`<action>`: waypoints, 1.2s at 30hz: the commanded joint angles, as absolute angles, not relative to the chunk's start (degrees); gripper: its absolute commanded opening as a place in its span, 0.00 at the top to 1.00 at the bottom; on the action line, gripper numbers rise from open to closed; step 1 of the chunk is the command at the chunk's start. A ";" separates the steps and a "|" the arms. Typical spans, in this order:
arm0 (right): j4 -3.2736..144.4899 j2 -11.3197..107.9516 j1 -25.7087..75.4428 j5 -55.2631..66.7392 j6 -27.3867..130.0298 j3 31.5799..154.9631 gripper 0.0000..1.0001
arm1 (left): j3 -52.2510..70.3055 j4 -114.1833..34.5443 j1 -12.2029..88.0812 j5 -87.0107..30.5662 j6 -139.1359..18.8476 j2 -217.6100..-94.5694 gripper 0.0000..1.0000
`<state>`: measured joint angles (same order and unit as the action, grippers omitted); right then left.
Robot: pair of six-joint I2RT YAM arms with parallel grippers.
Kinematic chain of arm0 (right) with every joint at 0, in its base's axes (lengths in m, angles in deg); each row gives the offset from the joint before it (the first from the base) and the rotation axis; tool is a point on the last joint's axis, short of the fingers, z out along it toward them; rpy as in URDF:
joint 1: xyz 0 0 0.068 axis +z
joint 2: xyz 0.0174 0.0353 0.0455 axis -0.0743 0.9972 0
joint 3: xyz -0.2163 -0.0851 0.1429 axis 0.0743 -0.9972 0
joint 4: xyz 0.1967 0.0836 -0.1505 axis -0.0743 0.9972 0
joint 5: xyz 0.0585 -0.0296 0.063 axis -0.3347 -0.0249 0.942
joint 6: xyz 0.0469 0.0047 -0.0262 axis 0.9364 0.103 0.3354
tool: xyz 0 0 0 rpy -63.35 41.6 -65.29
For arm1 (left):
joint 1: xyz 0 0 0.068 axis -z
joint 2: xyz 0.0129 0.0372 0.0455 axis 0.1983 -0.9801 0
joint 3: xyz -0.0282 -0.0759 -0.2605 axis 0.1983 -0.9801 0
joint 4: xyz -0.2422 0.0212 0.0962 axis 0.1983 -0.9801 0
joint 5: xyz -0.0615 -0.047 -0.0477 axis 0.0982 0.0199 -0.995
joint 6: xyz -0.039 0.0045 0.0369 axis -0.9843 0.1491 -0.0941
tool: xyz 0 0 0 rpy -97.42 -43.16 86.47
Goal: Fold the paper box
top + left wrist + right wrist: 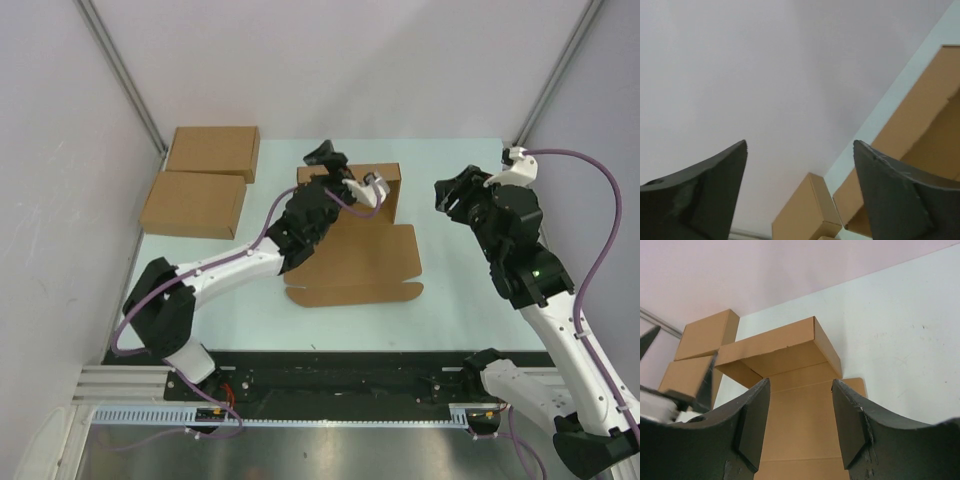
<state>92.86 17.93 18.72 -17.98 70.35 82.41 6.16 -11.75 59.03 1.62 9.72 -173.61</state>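
Half-folded paper box (360, 255) lies mid-table (460, 290), far wall upright, near flaps flat. L claw (325, 157), jaws apart & empty, hangs by that wall; R claw (447, 192), also apart, faces box, prob. for next fold.

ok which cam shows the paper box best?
Top external: the whole paper box shows, a flat sheet with its far end folded upright. Right wrist gets that raised end and the middle panel, close up. Left wrist catches a brown edge at frame right, probably it.
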 commanded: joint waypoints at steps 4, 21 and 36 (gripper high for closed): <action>93.48 18.91 17.98 -18.16 70.35 84.35 0.42 | -10.21 5.07 59.25 -0.63 16.11 -173.66 0.00; 92.60 18.39 18.77 -18.78 69.38 80.48 0.41 | 0.75 24.61 55.22 -0.10 29.93 -195.91 0.34; 91.55 19.53 19.03 -18.60 69.47 80.30 0.41 | 3.04 21.53 53.71 -0.63 28.17 -196.53 1.00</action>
<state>93.63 19.99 18.77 -17.74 69.92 80.31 1.04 17.39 53.39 -0.69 28.19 -197.67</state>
